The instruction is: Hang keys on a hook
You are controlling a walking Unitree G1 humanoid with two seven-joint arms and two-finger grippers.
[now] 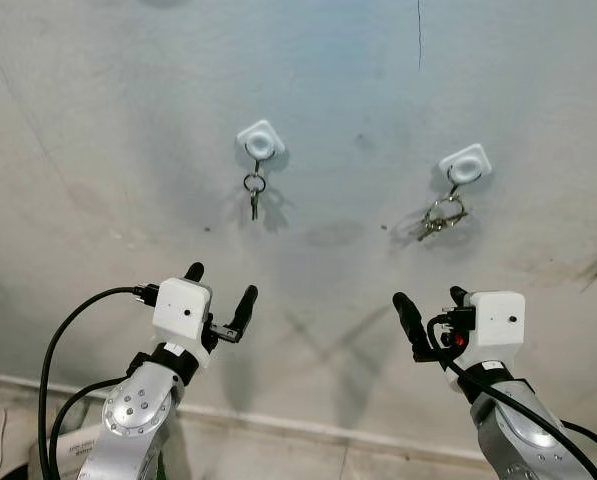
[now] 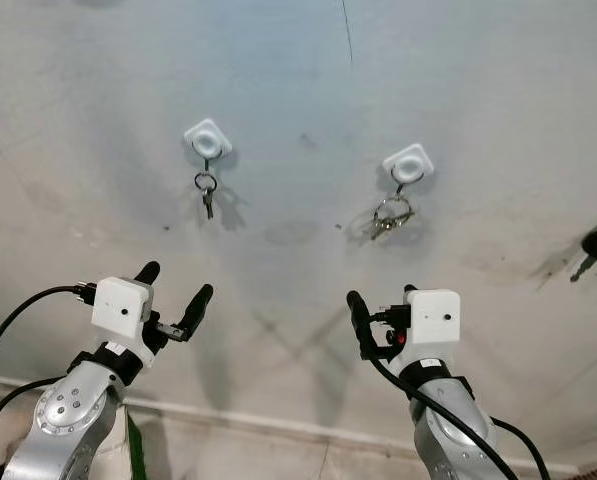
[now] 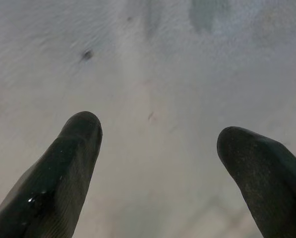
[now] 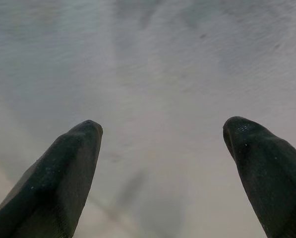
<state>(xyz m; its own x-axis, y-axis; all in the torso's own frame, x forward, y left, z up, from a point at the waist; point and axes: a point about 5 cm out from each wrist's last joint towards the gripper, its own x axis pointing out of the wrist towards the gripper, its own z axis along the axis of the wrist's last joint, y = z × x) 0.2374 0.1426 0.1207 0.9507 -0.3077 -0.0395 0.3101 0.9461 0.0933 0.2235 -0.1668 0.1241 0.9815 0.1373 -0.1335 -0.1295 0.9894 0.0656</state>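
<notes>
Two white square hooks are stuck on the pale wall ahead. The left hook (image 1: pixel 261 139) carries a small key on a ring (image 1: pixel 254 189). From the right hook (image 1: pixel 466 163) hangs a bunch of keys (image 1: pixel 442 217). My left gripper (image 1: pixel 221 285) is raised below the left hook, open and holding nothing. My right gripper (image 1: pixel 430 304) is raised below the right hook, also open and holding nothing. Both wrist views look between spread black fingertips (image 3: pixel 73 148) (image 4: pixel 73 158) at bare wall.
Another dark key (image 2: pixel 595 248) hangs on the wall at the far right. A thin crack (image 1: pixel 419 35) runs down the wall near the top. A skirting line (image 1: pixel 278 420) marks the wall's foot, with black cables (image 1: pixel 58 350) looping by my left arm.
</notes>
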